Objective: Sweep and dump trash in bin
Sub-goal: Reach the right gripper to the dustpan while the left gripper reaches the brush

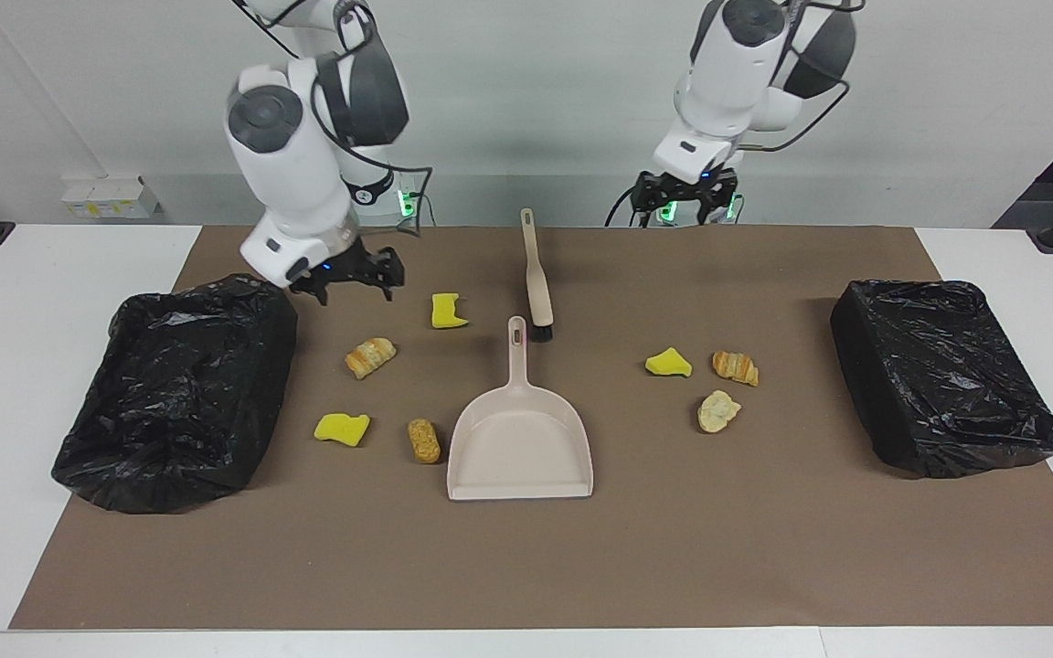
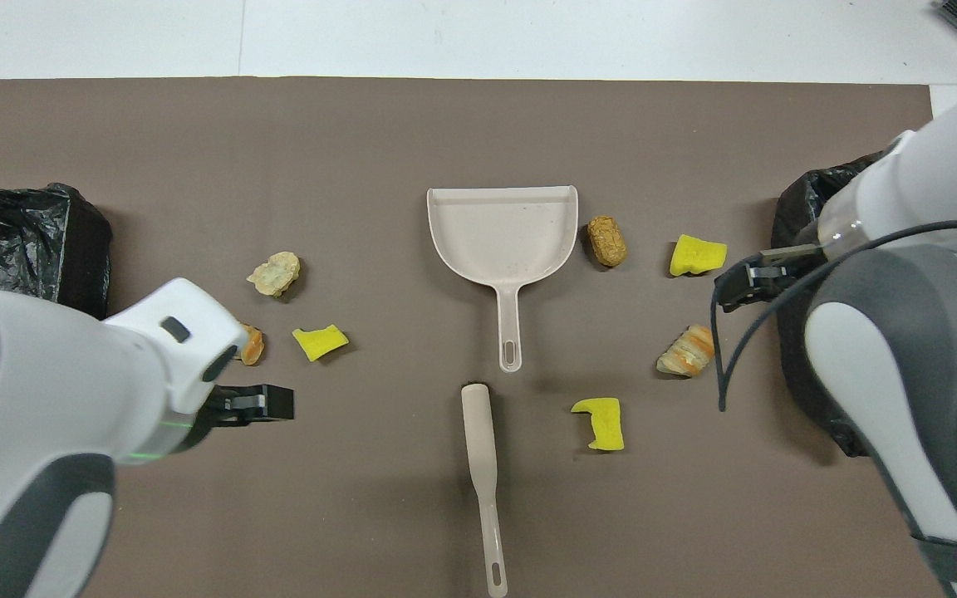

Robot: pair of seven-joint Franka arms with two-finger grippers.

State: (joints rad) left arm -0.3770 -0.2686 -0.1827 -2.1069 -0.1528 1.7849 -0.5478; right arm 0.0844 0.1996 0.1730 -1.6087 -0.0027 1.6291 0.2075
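Several pieces of trash lie on the brown mat: yellow scraps (image 1: 449, 311) (image 1: 342, 428) (image 1: 668, 363) and bread-like lumps (image 1: 369, 356) (image 1: 423, 440) (image 1: 735, 367) (image 1: 718, 411). A beige dustpan (image 1: 519, 448) lies in the middle, its handle pointing at the robots. The beige brush (image 1: 536, 274) lies nearer to the robots, bristles by the dustpan's handle. One black-lined bin (image 1: 179, 393) stands at the right arm's end and another bin (image 1: 942, 375) at the left arm's end. My right gripper (image 1: 356, 294) hangs open over the mat between its bin and a yellow scrap. My left gripper (image 1: 684, 212) hangs open over the mat on its own side of the brush.
The brown mat (image 1: 764, 548) covers most of the white table (image 1: 33, 274). Bare mat stretches from the dustpan's mouth to the mat's edge farthest from the robots. In the overhead view the left arm hides part of one bread-like lump (image 2: 252, 345).
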